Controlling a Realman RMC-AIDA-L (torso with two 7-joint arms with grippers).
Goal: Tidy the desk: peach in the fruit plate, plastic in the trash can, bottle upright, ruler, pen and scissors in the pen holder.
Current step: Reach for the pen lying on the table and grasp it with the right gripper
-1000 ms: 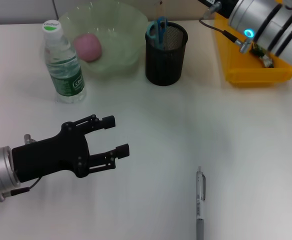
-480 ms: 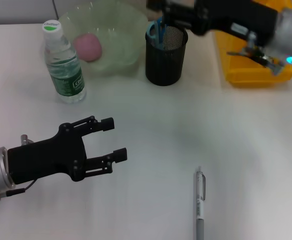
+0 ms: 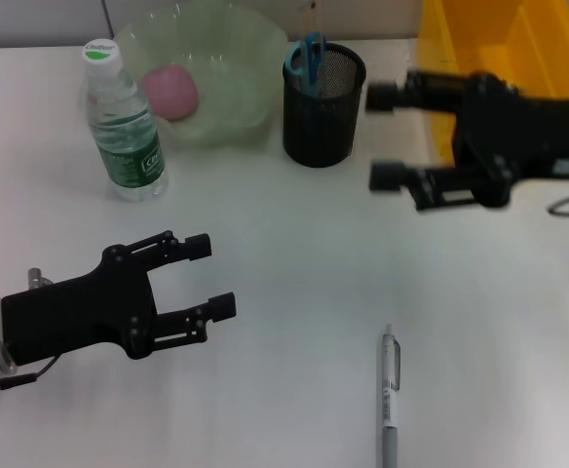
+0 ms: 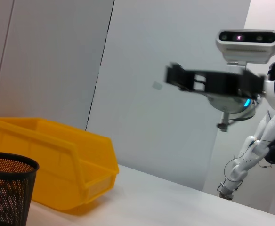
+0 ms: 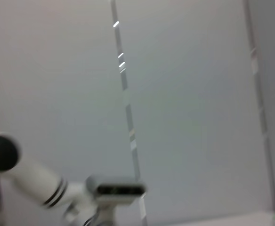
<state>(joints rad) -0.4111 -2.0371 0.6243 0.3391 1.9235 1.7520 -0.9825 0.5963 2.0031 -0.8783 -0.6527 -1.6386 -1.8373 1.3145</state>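
With most of the desk already in order, the robot's right gripper (image 3: 382,136) hangs in the upper right of the head view, just beside the black mesh pen holder (image 3: 323,102), its jaws spread and holding nothing. The left gripper (image 3: 207,278) sits low in the lower left of the frame over bare desk, jaws likewise spread and empty. At the top of the frame a pink peach (image 3: 170,93) lies inside the pale green fruit plate (image 3: 246,68), a bowl-shaped dish, and the water bottle (image 3: 121,122) stands upright with its cap on just to the left of that dish, so both of those jobs look finished. Blue-handled scissors (image 3: 307,58) stick up out of the pen holder, another item apparently settled. A pen (image 3: 390,395) lies flat on the white desk (image 3: 294,253) near the bottom edge, right of centre and well apart from both grippers; it appears to be the clearest piece of work left. No ruler can be made out on the desk or in the holder, and no plastic scrap shows either. A yellow bin (image 3: 479,39) in the upper right corner probably serves as the trash can; whatever it holds is hidden behind the right arm.
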